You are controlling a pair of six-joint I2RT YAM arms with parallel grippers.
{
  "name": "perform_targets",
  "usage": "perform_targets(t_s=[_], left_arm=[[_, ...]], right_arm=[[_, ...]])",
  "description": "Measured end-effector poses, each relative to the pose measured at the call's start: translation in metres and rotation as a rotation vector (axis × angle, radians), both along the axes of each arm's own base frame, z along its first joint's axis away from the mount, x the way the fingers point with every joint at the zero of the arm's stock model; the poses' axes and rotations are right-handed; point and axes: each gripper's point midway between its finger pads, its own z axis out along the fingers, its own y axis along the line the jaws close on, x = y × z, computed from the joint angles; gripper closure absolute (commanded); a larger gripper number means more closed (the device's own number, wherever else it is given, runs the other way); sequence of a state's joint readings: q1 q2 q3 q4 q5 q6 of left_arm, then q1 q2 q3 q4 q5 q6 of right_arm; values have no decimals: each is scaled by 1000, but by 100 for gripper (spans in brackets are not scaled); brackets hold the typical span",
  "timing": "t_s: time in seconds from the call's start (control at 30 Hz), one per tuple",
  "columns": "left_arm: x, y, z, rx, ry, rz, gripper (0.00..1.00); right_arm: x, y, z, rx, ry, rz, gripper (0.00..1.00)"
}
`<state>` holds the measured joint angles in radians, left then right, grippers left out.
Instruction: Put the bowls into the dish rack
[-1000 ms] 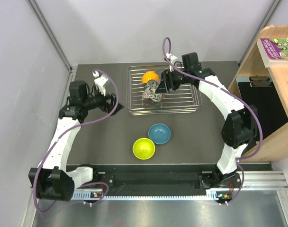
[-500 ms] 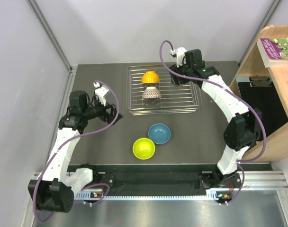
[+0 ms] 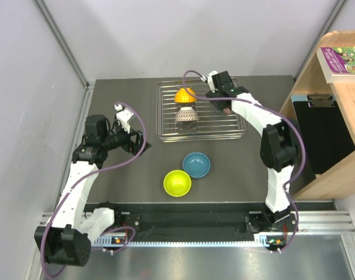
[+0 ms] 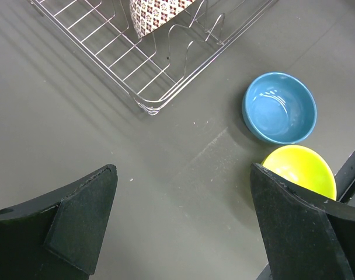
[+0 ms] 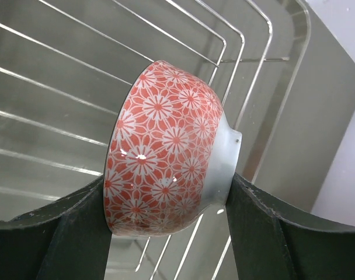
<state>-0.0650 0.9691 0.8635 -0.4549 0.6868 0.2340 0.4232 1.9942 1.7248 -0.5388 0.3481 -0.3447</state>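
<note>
The dish rack [image 3: 224, 137] stands at the table's back middle. An orange bowl [image 3: 185, 95] and a mosaic bowl [image 3: 187, 118] stand in its left part. My right gripper [image 3: 224, 106] is over the rack's right part, shut on the pinkish floral bowl [image 5: 166, 157], held on edge above the rack's bars [image 5: 61, 61]. A blue bowl [image 3: 196, 165] and a lime green bowl [image 3: 177, 183] sit on the table in front of the rack. My left gripper [image 3: 136, 142] is open and empty, left of the rack. Its wrist view shows the gripper [image 4: 183, 172], rack corner [image 4: 148, 105], mosaic bowl [image 4: 157, 11], blue bowl [image 4: 279, 108] and lime bowl [image 4: 303, 172].
A wooden shelf unit [image 3: 335, 116] with a book [image 3: 343, 60] on top stands at the right edge. Grey walls close the back and left. A black rail [image 3: 189, 220] runs along the near edge by the arm bases.
My right gripper left the mosaic bowl standing in the rack, moved right, and now holds the pinkish bowl over the rack's right part. My left arm shifted slightly nearer.
</note>
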Motion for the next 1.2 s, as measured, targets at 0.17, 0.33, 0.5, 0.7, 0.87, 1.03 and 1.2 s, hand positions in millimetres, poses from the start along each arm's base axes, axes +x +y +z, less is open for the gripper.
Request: perform_targets(t_s=[0.17,0.33,0.5,0.7,0.87,1.03,1.2], left_arm=[[0,0,0,0,-1,0,1],[0,0,-1,-1,-2,0,1],[-1,0,-1,-1,-3,0,1],[-2,0,0,-1,-7,0,1],[-2,0,0,-1,-7,0,1],[-2,0,-1,-1,-7,0,1],[-2,0,-1,-1,-6,1,1]], right_arm=[[16,-5,-19,-107,-8,-15,100],[28,-6,-19,-190,-44,-26,100],[39,-2,-18,-234,-87,-17,100],[51,1,-34,-273,-98,3,100],[57,3,-39,-302,-105,24,100],[61,5,-40,-311,-116,37,62],[63,6,-41,-319,-120,51,37]])
